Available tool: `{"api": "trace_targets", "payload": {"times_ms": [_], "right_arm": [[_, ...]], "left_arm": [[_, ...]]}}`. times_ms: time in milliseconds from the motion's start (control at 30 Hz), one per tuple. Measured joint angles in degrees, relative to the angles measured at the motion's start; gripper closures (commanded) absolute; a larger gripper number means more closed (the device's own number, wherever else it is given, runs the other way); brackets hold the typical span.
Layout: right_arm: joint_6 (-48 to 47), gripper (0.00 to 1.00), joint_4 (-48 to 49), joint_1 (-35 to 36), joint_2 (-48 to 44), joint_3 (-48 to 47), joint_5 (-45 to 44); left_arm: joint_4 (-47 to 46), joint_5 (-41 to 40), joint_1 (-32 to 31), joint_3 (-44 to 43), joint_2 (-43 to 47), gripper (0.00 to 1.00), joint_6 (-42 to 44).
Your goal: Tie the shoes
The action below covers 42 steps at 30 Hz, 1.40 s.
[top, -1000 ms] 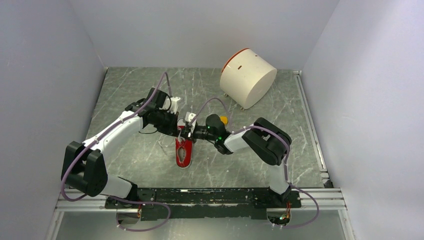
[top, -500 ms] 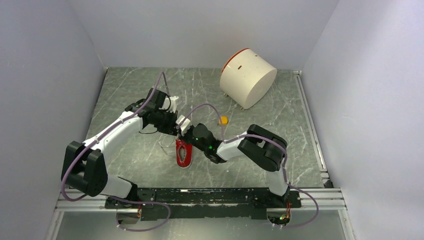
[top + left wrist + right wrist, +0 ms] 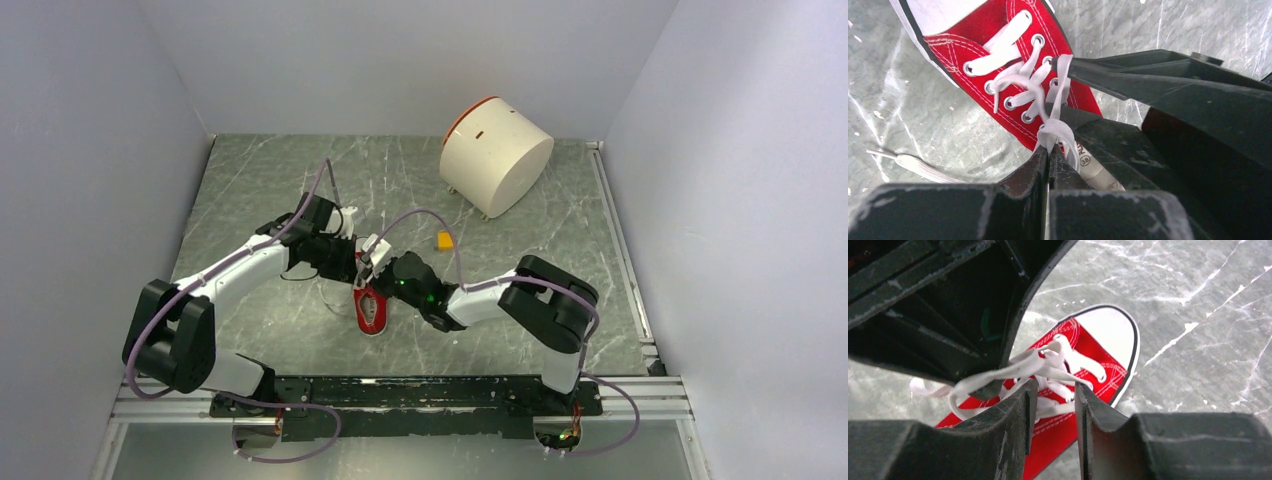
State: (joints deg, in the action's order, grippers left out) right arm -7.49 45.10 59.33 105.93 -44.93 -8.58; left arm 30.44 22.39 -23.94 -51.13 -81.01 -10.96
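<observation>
Two grippers meet over the red sneaker in the top view. It lies on the worktop a little left of centre, toe away from the arm bases. The left gripper reaches in from the upper left and the right gripper from the right. Compared with a second ago, the right arm has swung its wrist down and in toward the shoe, leaving a small yellow object in plain view. The left arm has drawn slightly nearer. A white drum with a red rim sits well apart at the back.

From the left wrist, the left gripper is clenched on a bunched loop of the white laces just above the eyelets. One strand runs up and drapes over the tip of the right gripper's finger. A loose lace end trails on the worktop beside the shoe.

From the right wrist, the right gripper has its jaws parted by a narrow gap, with nothing visibly pinched between them. A lace strand stretches from the eyelets across its left finger toward the other gripper.

I judge that the right arm's move has brought it in to hook or take the second strand. The knot is not yet formed.
</observation>
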Motion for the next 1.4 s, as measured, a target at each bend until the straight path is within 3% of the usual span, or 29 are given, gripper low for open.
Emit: {"api": "trace_targets", "payload": {"times_ms": [233, 433, 533, 733, 1000, 1133, 1400], "right_arm": [[1.22, 0.57, -5.88, 0.26, -5.88, 4.07, 1.09], [3.10, 0.31, -12.55, 0.22, -15.15, 7.74, 2.71], [7.87, 0.33, -18.23, -1.62, -17.44, 5.22, 5.07], [25.75, 0.36, -32.61, -11.13, -14.16, -10.54, 13.94], [46.14, 0.45, -51.93, -18.32, 2.51, -33.68, 28.79], [51.32, 0.53, -56.96, -19.54, 9.53, -36.26, 35.12], [54.14, 0.54, -61.09, -19.52, 14.16, -38.88, 41.18]], "left_arm": [[-0.61, 0.11, 0.00, 1.95, -0.68, 0.95, 0.50], [-0.66, 0.17, 0.02, 1.97, -0.68, 0.95, 1.29], [-0.66, 0.22, 0.02, 1.97, -0.66, 0.95, 1.53], [-0.66, 0.61, 0.02, 1.97, -0.66, 0.95, 2.21], [-0.85, 0.90, 0.39, 1.97, -0.66, 0.95, 2.19], [-1.11, 1.31, 0.39, 1.97, -0.66, 0.95, 2.19], [-1.51, 1.42, 0.39, 2.16, -0.63, 0.95, 2.19]]}}
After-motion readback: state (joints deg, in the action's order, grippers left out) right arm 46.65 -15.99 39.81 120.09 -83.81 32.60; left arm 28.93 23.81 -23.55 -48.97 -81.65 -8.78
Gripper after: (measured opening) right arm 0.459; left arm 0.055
